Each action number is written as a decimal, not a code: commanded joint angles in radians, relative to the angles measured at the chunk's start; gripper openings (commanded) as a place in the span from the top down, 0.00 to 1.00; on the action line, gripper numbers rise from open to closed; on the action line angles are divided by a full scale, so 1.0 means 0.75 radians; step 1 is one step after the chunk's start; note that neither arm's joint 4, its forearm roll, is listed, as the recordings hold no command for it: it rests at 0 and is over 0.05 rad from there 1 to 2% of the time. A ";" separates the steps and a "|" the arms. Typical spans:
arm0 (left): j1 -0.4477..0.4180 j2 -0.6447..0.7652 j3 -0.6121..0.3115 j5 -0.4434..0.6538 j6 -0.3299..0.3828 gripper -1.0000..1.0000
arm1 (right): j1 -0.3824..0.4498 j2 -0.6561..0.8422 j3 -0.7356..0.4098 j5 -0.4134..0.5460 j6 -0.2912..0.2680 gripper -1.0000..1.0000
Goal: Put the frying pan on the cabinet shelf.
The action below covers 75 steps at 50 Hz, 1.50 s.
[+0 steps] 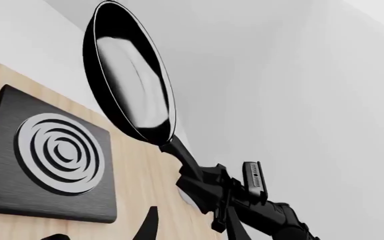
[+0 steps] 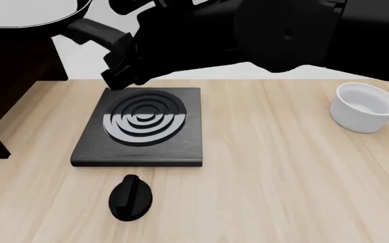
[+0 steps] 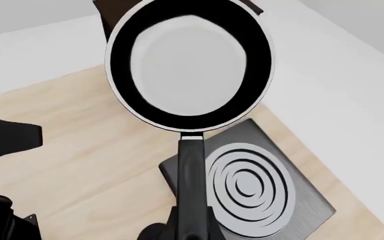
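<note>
Nearest the camera in the front view, a black knob (image 2: 131,197) is lying on the wooden table (image 2: 282,177). Just beyond it, a black square stove plate (image 2: 142,127) with concentric rings is sitting flat. A white bowl (image 2: 364,107) is standing well apart at the right. Above the plate, the right gripper (image 2: 121,63) is clamping the handle of the frying pan (image 2: 29,15), holding it in the air, up at the far left. The dark cabinet (image 2: 8,81) is standing below it at the table's left edge. The left gripper is not appearing clearly, so I cannot tell how its jaws stand.
</note>
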 commanded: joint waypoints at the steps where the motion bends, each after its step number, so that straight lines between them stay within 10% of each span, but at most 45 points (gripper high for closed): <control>1: 0.006 0.003 0.011 -0.005 0.004 0.00 | 0.033 -0.050 -0.001 -0.018 0.023 1.00; 75: -0.011 0.017 0.051 -0.029 0.017 0.00 | 0.243 0.044 -0.186 0.038 0.118 1.00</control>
